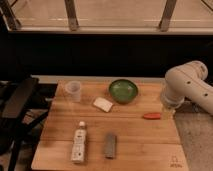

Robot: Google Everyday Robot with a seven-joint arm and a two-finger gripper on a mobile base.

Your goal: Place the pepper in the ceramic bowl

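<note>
The pepper (152, 116) is small, slim and red-orange. It lies on the wooden table (135, 135) near the right edge. The ceramic bowl (123, 91) is round, green and glossy. It stands at the back middle of the table, up and to the left of the pepper, and looks empty. My white arm (189, 84) comes in from the right. Its gripper (167, 110) points down just to the right of the pepper, close to the table's right edge, and is visible below the wrist.
A clear plastic cup (73, 91) stands at the back left. A white flat block (103, 104) lies beside the bowl. A white bottle (79, 140) and a grey bar (110, 145) lie at the front. A dark chair (17, 100) is to the left.
</note>
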